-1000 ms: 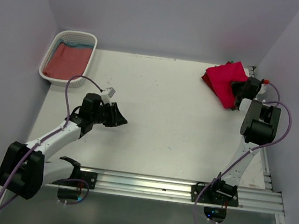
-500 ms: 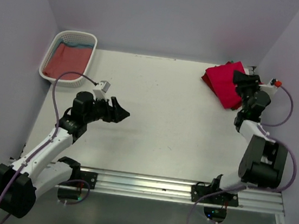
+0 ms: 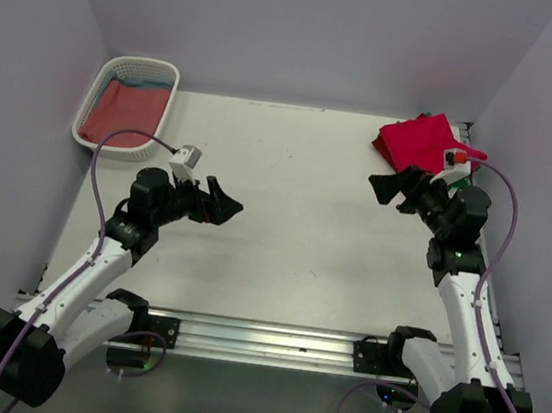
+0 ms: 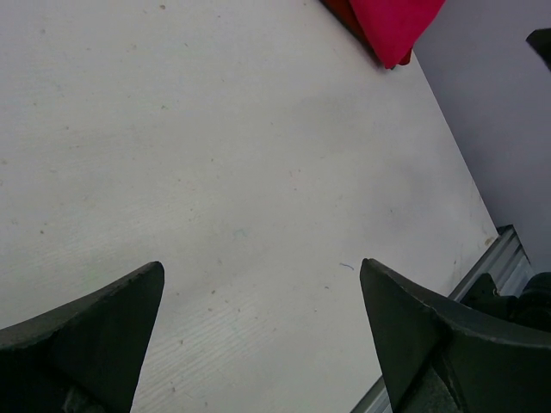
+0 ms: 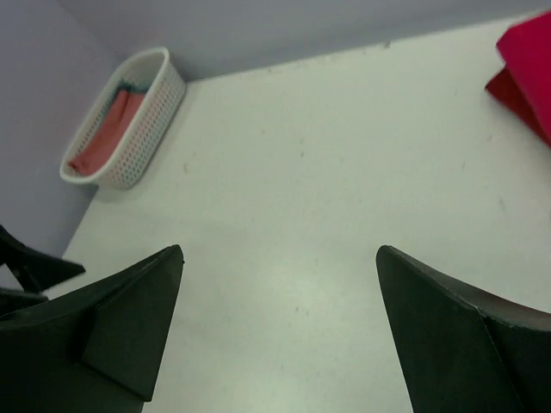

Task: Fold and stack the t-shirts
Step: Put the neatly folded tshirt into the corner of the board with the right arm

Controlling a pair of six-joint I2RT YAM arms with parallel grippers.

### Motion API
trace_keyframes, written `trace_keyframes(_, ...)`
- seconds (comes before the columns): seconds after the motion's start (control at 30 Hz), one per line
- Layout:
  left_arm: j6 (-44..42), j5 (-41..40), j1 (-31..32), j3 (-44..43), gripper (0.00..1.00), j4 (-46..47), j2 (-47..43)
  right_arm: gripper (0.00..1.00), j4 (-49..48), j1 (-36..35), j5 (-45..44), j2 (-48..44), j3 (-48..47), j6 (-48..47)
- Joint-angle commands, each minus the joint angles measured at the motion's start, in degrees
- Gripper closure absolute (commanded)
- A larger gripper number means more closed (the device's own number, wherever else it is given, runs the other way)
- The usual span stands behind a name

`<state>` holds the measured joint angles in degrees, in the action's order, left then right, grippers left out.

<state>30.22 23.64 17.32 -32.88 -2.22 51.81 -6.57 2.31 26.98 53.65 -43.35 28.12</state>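
Note:
A folded bright crimson t-shirt (image 3: 417, 143) lies on a darker red one at the table's far right corner; its edge also shows in the left wrist view (image 4: 392, 21) and the right wrist view (image 5: 529, 60). A dusty-red t-shirt (image 3: 121, 112) and a blue one (image 3: 140, 82) lie in the white basket (image 3: 143, 62). My left gripper (image 3: 226, 205) hovers open over bare table left of centre, nothing between its fingers (image 4: 261, 267). My right gripper (image 3: 387, 188) stands open just in front of the crimson stack, pointing left, and holds nothing (image 5: 280, 250).
The white slatted basket (image 5: 151, 103) sits in the far left corner against the wall. Grey walls close in the table on the left, back and right. An aluminium rail (image 3: 269, 342) with both arm bases runs along the near edge.
The right gripper let go of the crimson stack, opened and swung left over the table. The left gripper opened wide and its arm shifted slightly.

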Motion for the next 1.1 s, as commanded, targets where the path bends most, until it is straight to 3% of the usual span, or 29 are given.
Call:
trace_keyframes(0.0, -1.13, 0.53, -0.27, 0.89, 0.0, 3.98, -1.8, 0.01, 15.59, -0.9, 4.04, -3.11, 1.25, -6.58)
trace_keyframes(0.4, -0.77, -1.13, -0.27, 0.37, 0.0, 3.27, -2.68, 0.01, 21.6, -10.12, 1.58, 7.78, 0.73, -9.83)
trace_keyframes(1.07, 0.9, -6.23, -0.27, 0.54, 0.0, 5.11, -2.24, 0.01, 21.07, -15.4, 1.23, 15.52, -0.06, -11.33)
